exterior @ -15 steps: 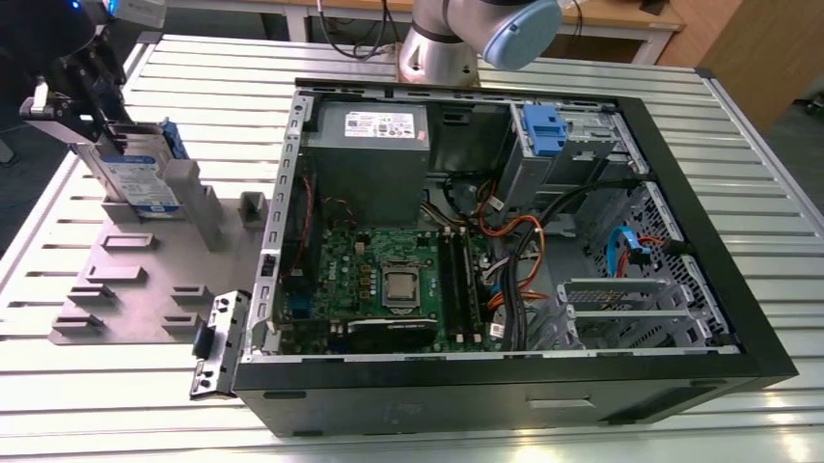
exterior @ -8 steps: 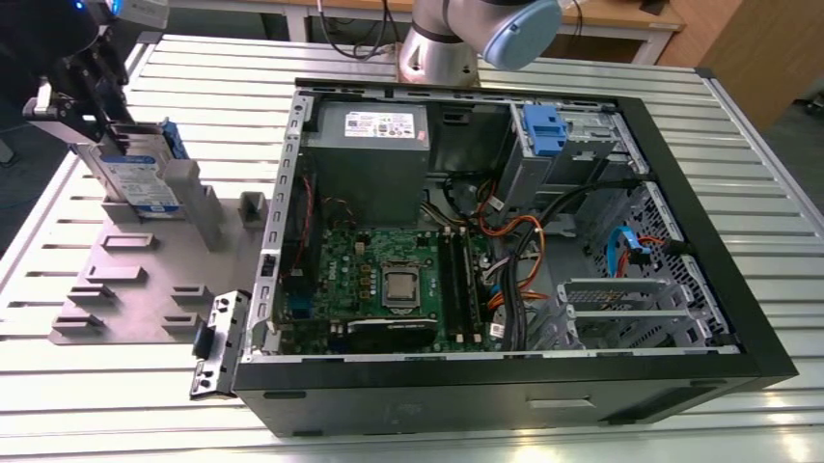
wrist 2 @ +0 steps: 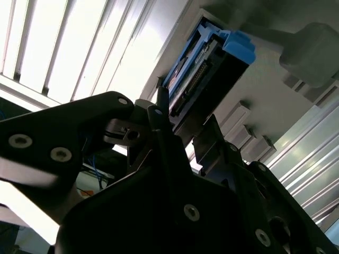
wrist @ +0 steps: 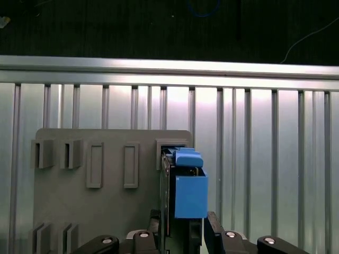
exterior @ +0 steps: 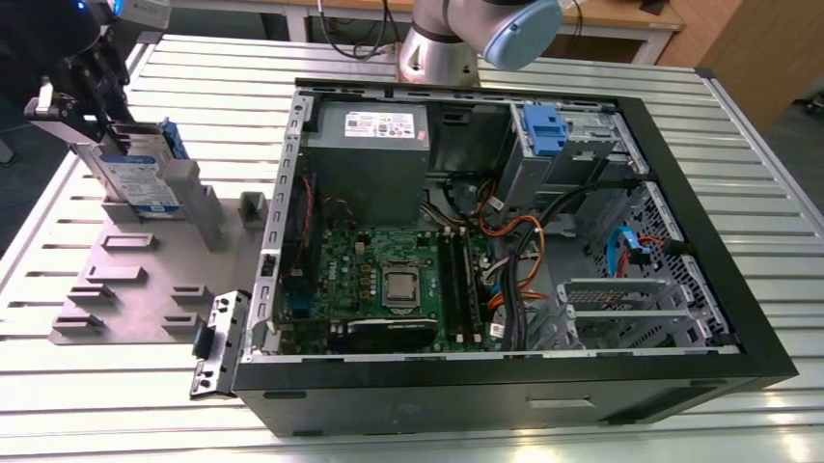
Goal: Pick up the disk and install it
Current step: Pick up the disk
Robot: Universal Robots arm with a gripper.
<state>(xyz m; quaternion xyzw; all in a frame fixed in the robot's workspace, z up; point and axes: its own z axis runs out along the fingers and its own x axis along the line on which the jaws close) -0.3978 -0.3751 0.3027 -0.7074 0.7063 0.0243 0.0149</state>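
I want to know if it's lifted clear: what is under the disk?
The grey fixture plate lies under the disk. The disk's lower end meets a raised grey holder; whether it sits inside that is hidden.

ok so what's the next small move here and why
Probably closing the fingers on the disk. The gripper is not yet closed on the disk, which stands upright on edge in a slot of the grey fixture plate; moving sideways first would likely jam it against the slot walls.
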